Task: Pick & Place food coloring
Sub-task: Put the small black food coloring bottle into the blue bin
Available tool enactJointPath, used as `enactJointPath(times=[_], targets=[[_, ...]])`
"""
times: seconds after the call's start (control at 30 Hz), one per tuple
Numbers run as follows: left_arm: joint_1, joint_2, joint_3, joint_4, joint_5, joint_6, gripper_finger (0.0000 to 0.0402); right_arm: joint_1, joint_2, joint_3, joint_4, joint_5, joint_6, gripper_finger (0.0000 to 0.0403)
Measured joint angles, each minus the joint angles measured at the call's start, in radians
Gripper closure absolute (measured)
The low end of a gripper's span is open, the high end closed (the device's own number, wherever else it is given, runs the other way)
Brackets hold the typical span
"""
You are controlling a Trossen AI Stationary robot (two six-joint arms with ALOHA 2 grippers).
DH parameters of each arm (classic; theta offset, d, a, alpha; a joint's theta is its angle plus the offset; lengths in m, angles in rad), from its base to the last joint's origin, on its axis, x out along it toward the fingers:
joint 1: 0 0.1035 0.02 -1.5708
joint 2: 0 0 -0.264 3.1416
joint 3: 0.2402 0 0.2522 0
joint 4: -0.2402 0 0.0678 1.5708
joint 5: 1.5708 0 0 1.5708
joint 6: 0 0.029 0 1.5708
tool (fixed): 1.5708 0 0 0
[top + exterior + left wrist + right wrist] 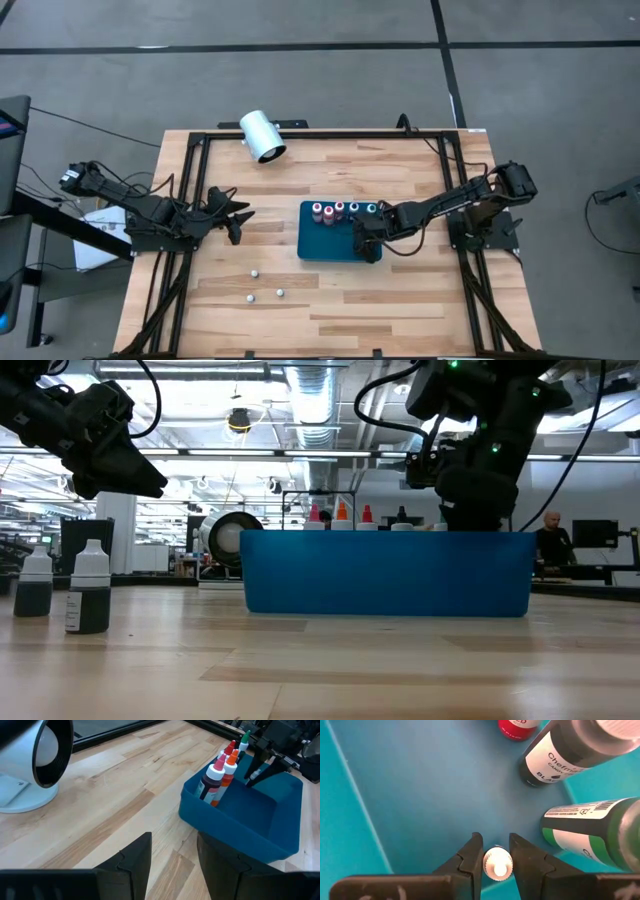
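Inside blue bin [395, 795], right pincer [496, 855] straddles white-capped bottle [497, 865], grip unclear; left pincer [172, 865] released.

Looking straight down: a wooden counter [400, 300] with a blue tray [318, 243] at its middle. Along the tray's far edge runs a row of food coloring bottles [343, 211]. The right gripper [367, 243] reaches down into the tray from the right side. The left gripper [232, 217] hangs over the counter's left part, well apart from the tray. Three small white-capped bottles [262, 289] stand near the front-left. A white cylinder [262, 136] lies at the far edge.
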State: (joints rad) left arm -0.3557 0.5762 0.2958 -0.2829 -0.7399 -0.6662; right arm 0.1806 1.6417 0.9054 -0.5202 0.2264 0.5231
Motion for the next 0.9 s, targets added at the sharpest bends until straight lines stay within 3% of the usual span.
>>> enactJointPath(times=[0.63,0.9], targets=[[0.000,0.000,0.000,0.000,0.000,0.000,0.0252,0.000,0.000,0.000,-0.003,-0.019,-0.026,0.0319],[0.000,0.000,0.000,0.000,0.000,0.000,0.0252,0.000,0.000,0.000,-0.003,-0.019,-0.027,0.0279]])
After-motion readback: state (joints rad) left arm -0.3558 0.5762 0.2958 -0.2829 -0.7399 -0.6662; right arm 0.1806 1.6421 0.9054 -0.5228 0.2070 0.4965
